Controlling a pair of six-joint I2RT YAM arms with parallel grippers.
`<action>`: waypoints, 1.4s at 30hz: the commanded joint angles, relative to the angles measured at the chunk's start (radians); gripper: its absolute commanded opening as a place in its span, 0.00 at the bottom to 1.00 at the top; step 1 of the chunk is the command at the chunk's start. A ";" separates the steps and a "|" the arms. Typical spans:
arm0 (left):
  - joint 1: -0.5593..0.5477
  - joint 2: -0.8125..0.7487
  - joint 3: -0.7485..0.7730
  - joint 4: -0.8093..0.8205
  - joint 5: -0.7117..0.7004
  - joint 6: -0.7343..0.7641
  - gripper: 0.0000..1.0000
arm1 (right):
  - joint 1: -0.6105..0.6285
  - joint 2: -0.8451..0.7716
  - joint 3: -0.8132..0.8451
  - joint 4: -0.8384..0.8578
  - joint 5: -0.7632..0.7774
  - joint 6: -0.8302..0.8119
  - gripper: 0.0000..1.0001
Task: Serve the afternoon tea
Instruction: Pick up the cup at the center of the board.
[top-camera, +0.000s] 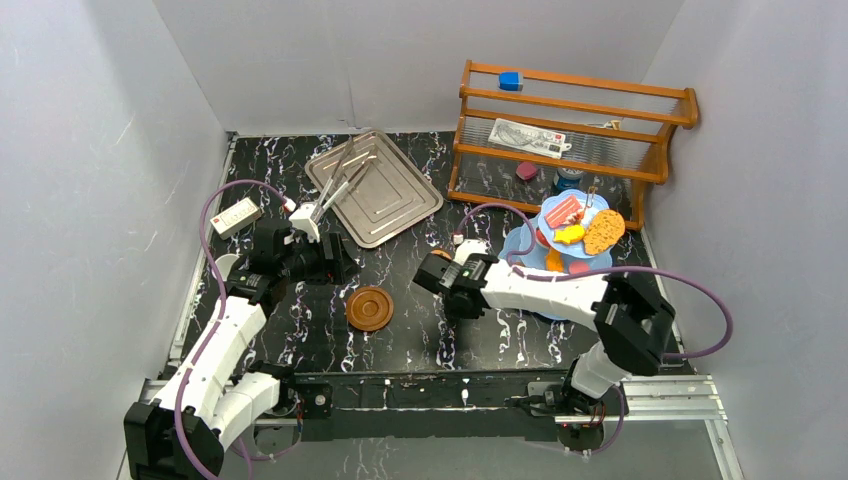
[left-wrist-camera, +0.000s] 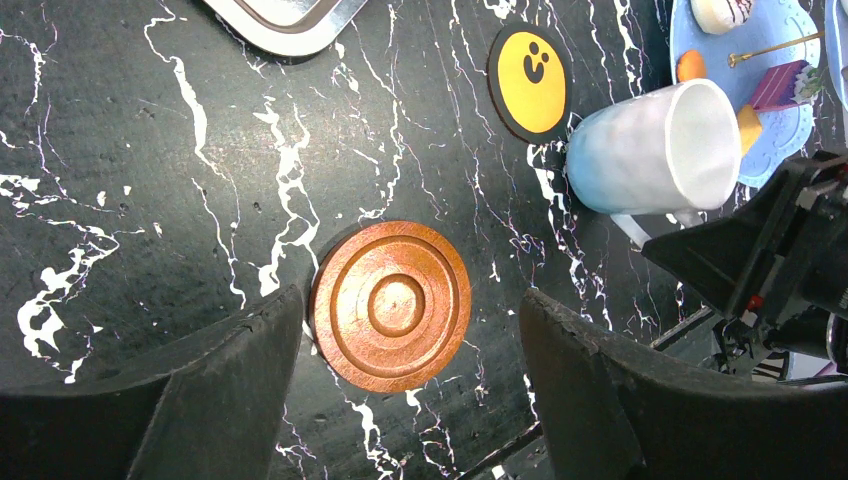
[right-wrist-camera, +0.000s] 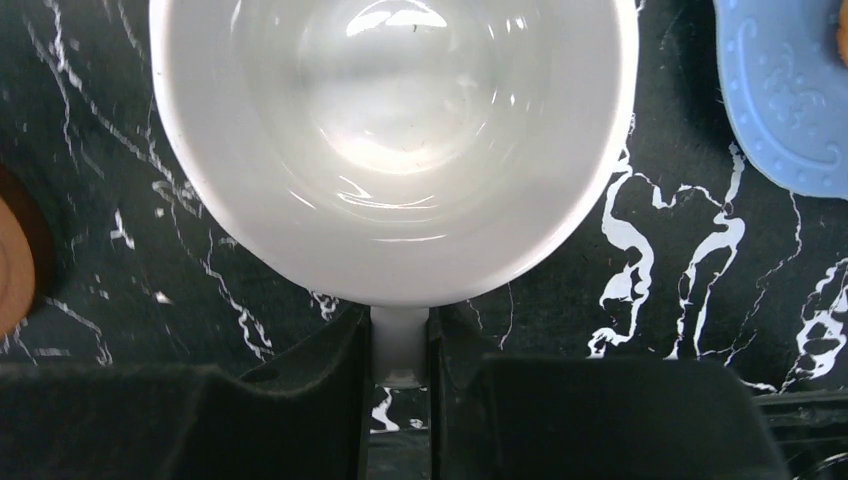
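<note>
The right gripper (right-wrist-camera: 400, 350) pinched the handle of the white mug (right-wrist-camera: 395, 150) tight. The mug was at two o'clock from the brown saucer (left-wrist-camera: 392, 305), which lay below the left gripper (left-wrist-camera: 410, 315), its fingers spread wide.

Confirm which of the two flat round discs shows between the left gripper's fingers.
The brown ringed saucer: it shows between the fingers of the open left gripper. The yellow smiley-face disc lies farther off, beside the white mug.

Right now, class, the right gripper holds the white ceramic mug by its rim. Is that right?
No: the right gripper holds the white ceramic mug by its handle, not its rim; the right wrist view shows it.
</note>
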 joint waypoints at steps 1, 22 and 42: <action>0.005 -0.012 0.003 0.001 0.009 0.017 0.77 | 0.013 -0.096 -0.044 0.169 -0.051 -0.199 0.00; 0.005 0.007 -0.065 -0.013 -0.069 -0.260 0.87 | -0.012 -0.063 -0.024 0.403 0.046 -0.535 0.00; -0.033 0.278 -0.084 0.028 -0.027 -0.339 0.60 | -0.089 -0.290 -0.021 0.435 -0.088 -0.713 0.00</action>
